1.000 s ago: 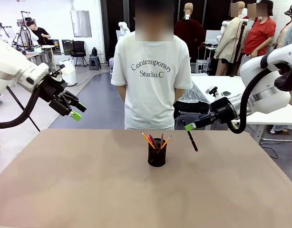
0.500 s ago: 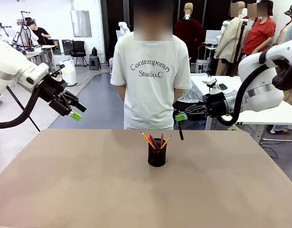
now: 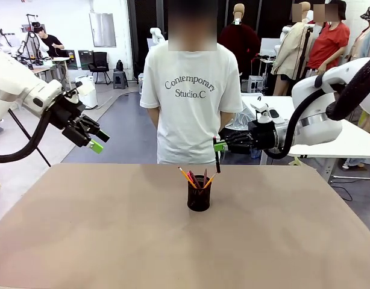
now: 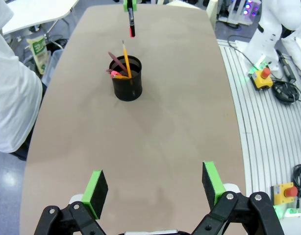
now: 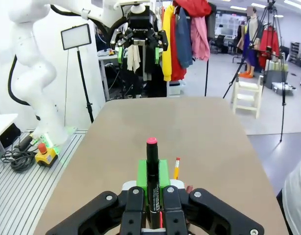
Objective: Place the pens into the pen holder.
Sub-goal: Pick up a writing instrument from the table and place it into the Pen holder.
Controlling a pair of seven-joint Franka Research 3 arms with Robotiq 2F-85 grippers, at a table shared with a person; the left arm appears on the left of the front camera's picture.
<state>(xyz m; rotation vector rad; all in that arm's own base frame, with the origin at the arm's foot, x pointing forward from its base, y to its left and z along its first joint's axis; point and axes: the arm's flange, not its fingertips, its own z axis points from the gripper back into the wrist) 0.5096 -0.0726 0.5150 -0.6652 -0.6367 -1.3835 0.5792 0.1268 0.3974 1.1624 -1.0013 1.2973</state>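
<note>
The black mesh pen holder [image 3: 199, 197] stands mid-table with a yellow-orange pencil [image 3: 185, 175] and other pens sticking out. My right gripper [image 3: 218, 146] is shut on a black pen [image 3: 217, 161], which hangs nearly upright just above and slightly right of the holder. In the right wrist view the pen [image 5: 152, 178] shows a pink-red tip between the green pads of my gripper [image 5: 151, 171], with the pencil [image 5: 176, 168] below. My left gripper [image 3: 94, 139] hovers open at the far left, holding nothing. Its wrist view looks past its own gripper [image 4: 154, 183] at the holder [image 4: 127, 84] and the hanging pen [image 4: 131, 22].
A person in a white T-shirt [image 3: 191, 96] stands at the table's far edge behind the holder, hands out of sight. The brown table [image 3: 112, 241] is bare around the holder. A white table [image 3: 354, 141] stands beyond my right arm.
My right gripper has carried the black pen leftward, and the pen has swung from a slant to nearly upright above the holder. The left arm has stayed still.
</note>
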